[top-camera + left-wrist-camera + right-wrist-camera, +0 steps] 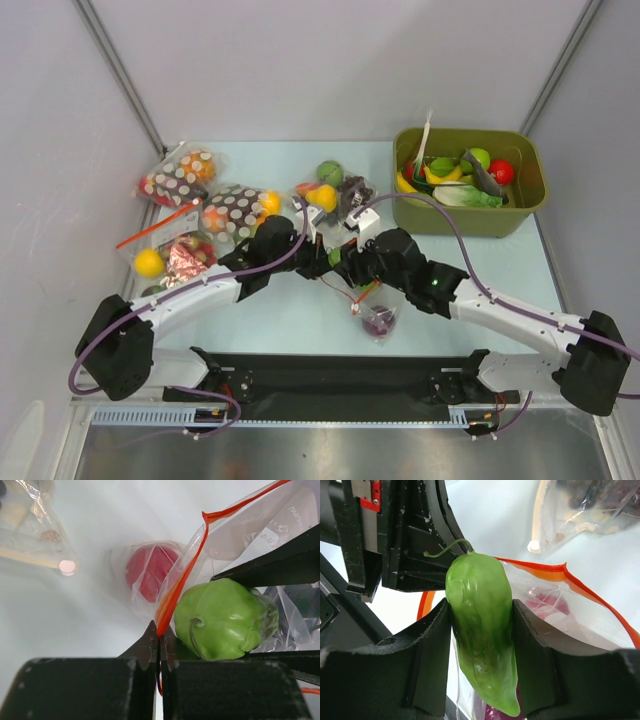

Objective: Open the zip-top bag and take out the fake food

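**Top external view.** My left gripper (321, 257) and my right gripper (345, 264) meet tip to tip over the middle of the table (270, 310). The zip-top bag (372, 308) sits just on the near side of them. Its red-orange zip strip (345, 291) runs up toward the tips, and the purple piece (378, 322) sits in its lower end. A green bin (530, 190) of toys stands at the far right. Two brown dotted bags (232, 208) lie at the far left.

**Left wrist view.** My left gripper (160, 632) is closed, with both fingertips pinched together on the zip strip (175, 592). From the pinch, the strip rises to the upper right along the bag mouth. The red ball (149, 574) lies inside the clear plastic, beyond the strip. The green piece (225, 620) is just right of my tips, clamped between the black fingers (275, 562) of the other gripper.

**Right wrist view.** My right gripper (480, 610) is closed on the green piece (480, 645), with one pad pressed on each side and its stem pointing up. The piece stands at the open bag mouth, between the two runs of the zip strip (580, 585). I cannot tell whether its lower end is clear of the plastic. The purple piece (547, 605) shows through the zip-top bag (600, 625). The left gripper's body (400, 535) fills the upper left. A bag with a white strip (585, 505) lies at the upper right.
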Robot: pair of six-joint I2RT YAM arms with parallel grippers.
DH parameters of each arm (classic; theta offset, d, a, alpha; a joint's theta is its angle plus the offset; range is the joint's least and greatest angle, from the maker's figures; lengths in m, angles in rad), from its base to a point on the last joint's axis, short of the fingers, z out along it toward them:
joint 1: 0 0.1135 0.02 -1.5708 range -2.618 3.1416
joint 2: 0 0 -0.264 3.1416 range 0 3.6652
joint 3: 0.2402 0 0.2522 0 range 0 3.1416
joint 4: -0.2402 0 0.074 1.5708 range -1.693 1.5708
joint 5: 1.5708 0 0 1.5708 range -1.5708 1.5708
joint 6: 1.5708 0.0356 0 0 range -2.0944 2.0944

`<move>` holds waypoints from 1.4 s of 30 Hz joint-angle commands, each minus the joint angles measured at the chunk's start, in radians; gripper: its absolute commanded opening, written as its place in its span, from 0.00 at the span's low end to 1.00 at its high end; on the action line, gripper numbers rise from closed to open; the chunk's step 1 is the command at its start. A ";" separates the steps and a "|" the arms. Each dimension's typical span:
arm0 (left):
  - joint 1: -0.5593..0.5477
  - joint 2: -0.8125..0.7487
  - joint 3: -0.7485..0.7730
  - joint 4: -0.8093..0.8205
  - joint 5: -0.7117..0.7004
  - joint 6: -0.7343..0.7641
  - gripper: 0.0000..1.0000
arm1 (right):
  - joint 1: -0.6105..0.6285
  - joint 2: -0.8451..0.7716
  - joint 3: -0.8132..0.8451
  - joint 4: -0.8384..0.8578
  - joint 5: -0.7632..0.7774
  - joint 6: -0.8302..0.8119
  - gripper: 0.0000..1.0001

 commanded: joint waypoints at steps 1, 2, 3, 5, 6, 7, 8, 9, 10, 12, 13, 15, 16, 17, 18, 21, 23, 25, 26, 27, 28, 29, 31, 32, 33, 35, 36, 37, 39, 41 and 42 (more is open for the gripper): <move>-0.013 -0.049 0.036 0.010 0.024 0.023 0.00 | -0.002 -0.015 0.046 0.041 0.011 -0.028 0.23; -0.013 -0.050 0.033 0.013 0.025 0.022 0.00 | -0.002 -0.046 0.028 0.055 0.043 -0.011 0.23; -0.013 -0.050 0.027 0.021 0.019 0.019 0.00 | -0.003 -0.067 0.014 0.072 0.060 0.000 0.23; -0.013 -0.043 0.022 0.024 0.013 0.014 0.00 | -0.014 -0.110 -0.033 0.151 0.092 0.025 0.23; -0.013 -0.040 0.018 0.030 0.011 0.009 0.00 | -0.019 -0.161 -0.050 0.177 0.099 0.058 0.23; -0.013 -0.035 0.016 0.036 0.014 0.006 0.00 | -0.025 -0.182 -0.072 0.232 0.102 0.077 0.23; -0.013 -0.031 0.012 0.044 0.015 0.002 0.01 | -0.038 -0.205 -0.090 0.260 0.102 0.097 0.23; -0.013 -0.023 0.007 0.058 0.021 -0.006 0.00 | -0.043 -0.241 -0.122 0.286 0.100 0.126 0.22; -0.013 -0.018 0.005 0.062 0.022 -0.009 0.00 | -0.048 -0.256 -0.132 0.320 0.102 0.141 0.22; -0.013 -0.008 0.004 0.070 0.024 -0.015 0.00 | -0.051 -0.276 -0.146 0.339 0.116 0.154 0.22; -0.013 -0.004 0.004 0.076 0.024 -0.015 0.00 | -0.051 -0.288 -0.147 0.351 0.116 0.163 0.22; -0.013 0.000 0.007 0.084 0.028 -0.023 0.01 | -0.055 -0.298 -0.149 0.360 0.117 0.172 0.22; -0.013 0.002 0.007 0.091 0.033 -0.026 0.00 | -0.056 -0.302 -0.150 0.368 0.125 0.175 0.22; -0.013 0.002 0.008 0.093 0.031 -0.026 0.00 | -0.056 -0.305 -0.152 0.368 0.140 0.174 0.22; -0.013 0.002 0.009 0.093 0.028 -0.027 0.00 | -0.059 -0.308 -0.149 0.366 0.154 0.167 0.22; -0.013 -0.003 0.009 0.078 0.005 -0.026 0.00 | -0.109 -0.318 -0.118 0.339 0.157 0.151 0.22; -0.013 -0.003 0.009 0.061 -0.010 -0.021 0.00 | -0.184 -0.327 -0.086 0.328 0.110 0.154 0.22; -0.013 -0.004 0.005 0.053 -0.019 -0.018 0.00 | -0.273 -0.333 -0.067 0.326 0.073 0.158 0.22; -0.013 -0.007 0.005 0.052 -0.025 -0.018 0.00 | -0.301 -0.334 -0.046 0.328 0.027 0.170 0.22; -0.013 -0.011 0.005 0.049 -0.027 -0.018 0.00 | -0.327 -0.336 -0.038 0.331 0.004 0.178 0.22; -0.012 -0.011 0.005 0.046 -0.030 -0.017 0.00 | -0.354 -0.338 -0.031 0.339 -0.015 0.183 0.22; -0.012 -0.011 0.005 0.044 -0.033 -0.017 0.00 | -0.394 -0.339 -0.025 0.342 -0.045 0.187 0.22; -0.012 -0.012 0.004 0.041 -0.039 -0.015 0.00 | -0.434 -0.336 -0.005 0.343 -0.074 0.193 0.23; -0.012 -0.012 0.004 0.041 -0.039 -0.015 0.00 | -0.472 -0.336 0.002 0.349 -0.075 0.210 0.23; -0.012 -0.011 0.005 0.041 -0.039 -0.015 0.00 | -0.491 -0.335 0.000 0.349 -0.114 0.225 0.23; -0.010 -0.009 0.007 0.041 -0.038 -0.012 0.00 | -0.543 -0.333 -0.006 0.372 -0.169 0.259 0.23; -0.010 -0.006 0.008 0.041 -0.039 -0.012 0.00 | -0.554 -0.333 -0.011 0.381 -0.180 0.272 0.23; -0.010 -0.004 0.012 0.038 -0.039 -0.011 0.00 | -0.562 -0.328 -0.012 0.385 -0.176 0.272 0.23; -0.010 -0.007 0.015 0.033 -0.039 -0.007 0.00 | -0.589 -0.318 -0.001 0.363 -0.159 0.252 0.23; -0.010 -0.020 0.015 0.021 -0.042 -0.001 0.00 | -0.623 -0.284 0.014 0.360 -0.159 0.236 0.23; -0.010 -0.024 0.015 0.016 -0.045 0.000 0.00 | -0.678 -0.267 0.020 0.362 -0.171 0.238 0.23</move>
